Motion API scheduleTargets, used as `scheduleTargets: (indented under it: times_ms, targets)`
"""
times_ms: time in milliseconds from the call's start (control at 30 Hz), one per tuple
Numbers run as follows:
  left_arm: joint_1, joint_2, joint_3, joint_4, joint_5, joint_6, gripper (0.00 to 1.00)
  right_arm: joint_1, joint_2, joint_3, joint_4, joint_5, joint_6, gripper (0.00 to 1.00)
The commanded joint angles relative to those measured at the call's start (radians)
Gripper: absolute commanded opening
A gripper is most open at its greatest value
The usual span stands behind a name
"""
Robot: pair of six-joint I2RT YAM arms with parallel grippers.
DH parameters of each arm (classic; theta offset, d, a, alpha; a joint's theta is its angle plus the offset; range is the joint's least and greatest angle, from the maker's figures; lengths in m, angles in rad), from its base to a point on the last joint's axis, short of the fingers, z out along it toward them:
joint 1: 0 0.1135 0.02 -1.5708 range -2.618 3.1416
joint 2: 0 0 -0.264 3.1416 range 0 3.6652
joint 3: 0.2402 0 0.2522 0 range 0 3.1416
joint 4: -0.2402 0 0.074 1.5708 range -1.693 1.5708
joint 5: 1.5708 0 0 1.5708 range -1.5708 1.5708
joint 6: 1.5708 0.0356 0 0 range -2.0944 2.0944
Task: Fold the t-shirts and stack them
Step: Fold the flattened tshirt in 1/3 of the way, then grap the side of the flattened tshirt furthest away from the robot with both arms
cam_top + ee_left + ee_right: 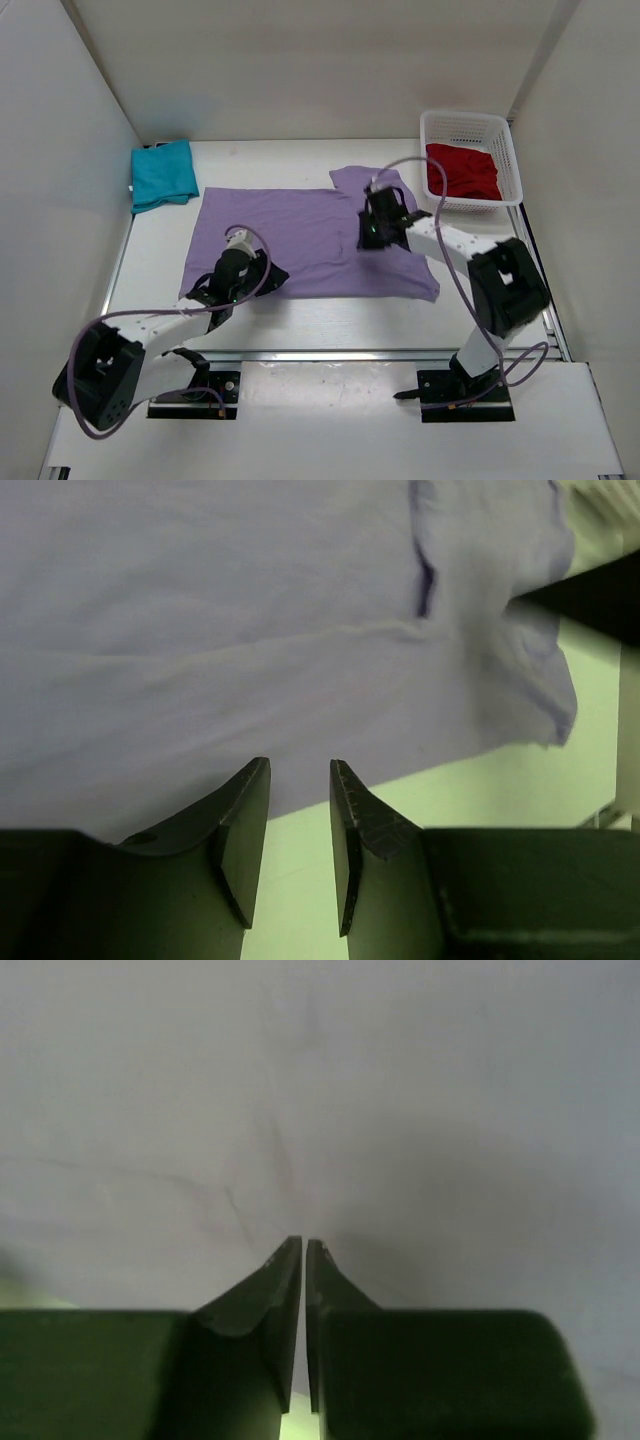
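The lavender t-shirt (300, 235) lies spread flat across the middle of the table, one sleeve (355, 178) pointing to the back. At the shirt's near edge my left gripper (272, 277) stands open; in the left wrist view bare table shows between its fingers (345, 810) and the cloth (250, 630) begins at their tips. My right gripper (369, 242) is down on the shirt's right half, nearly closed with no cloth between its fingers, and creases run into its tips (304, 1243). The teal t-shirt (163, 172) lies folded at the back left. The red t-shirt (463, 172) sits in the basket.
A white lattice basket (470, 122) stands at the back right corner, close to the right wall. White walls enclose the table on three sides. A metal rail (330, 352) runs along the near edge in front of both arm bases.
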Motion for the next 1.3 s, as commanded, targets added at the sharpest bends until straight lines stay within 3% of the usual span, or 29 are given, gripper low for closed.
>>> scheduleTargets:
  times_ms: [0, 133, 233, 533, 600, 633, 667, 767, 900, 1000, 1167, 1267]
  targets:
    - [-0.12, 0.106, 0.103, -0.024, -0.052, 0.057, 0.4, 0.025, -0.123, -0.202, 0.197, -0.01, 0.049, 0.03]
    - [-0.168, 0.223, 0.154, -0.046, -0.044, 0.078, 0.38, 0.055, -0.107, -0.257, 0.172, 0.004, 0.032, 0.0]
    - [-0.159, 0.248, 0.096, -0.02, -0.015, 0.052, 0.37, 0.068, -0.132, -0.332, 0.176, 0.016, 0.044, 0.01]
    - [-0.174, 0.046, -0.157, -0.057, -0.046, -0.013, 0.37, 0.165, -0.29, -0.503, 0.083, 0.015, 0.103, 0.0]
    - [-0.174, -0.017, -0.209, -0.066, -0.026, -0.053, 0.38, 0.145, -0.327, -0.472, 0.058, 0.004, 0.104, 0.02]
    - [-0.179, -0.064, -0.22, -0.063, -0.03, -0.075, 0.38, 0.142, -0.34, -0.454, 0.053, -0.01, 0.098, 0.09]
    - [-0.186, -0.097, -0.214, -0.073, -0.035, -0.078, 0.41, 0.121, -0.344, -0.414, 0.044, -0.025, 0.088, 0.16]
    - [-0.173, -0.131, -0.095, -0.119, -0.029, -0.032, 0.43, 0.052, -0.302, -0.289, 0.053, -0.021, 0.046, 0.24]
    - [-0.095, -0.047, 0.073, -0.143, -0.001, 0.043, 0.46, -0.083, -0.127, -0.007, 0.021, 0.004, -0.046, 0.19]
    - [-0.021, 0.024, 0.152, -0.11, 0.056, 0.069, 0.45, -0.181, 0.097, 0.191, 0.015, 0.064, -0.086, 0.17]
    - [0.01, 0.055, 0.148, -0.067, 0.079, 0.069, 0.46, -0.289, 0.361, 0.53, -0.057, 0.062, -0.121, 0.17]
    - [0.013, 0.095, 0.134, -0.043, 0.096, 0.062, 0.46, -0.306, 0.51, 0.756, -0.207, 0.078, -0.155, 0.14]
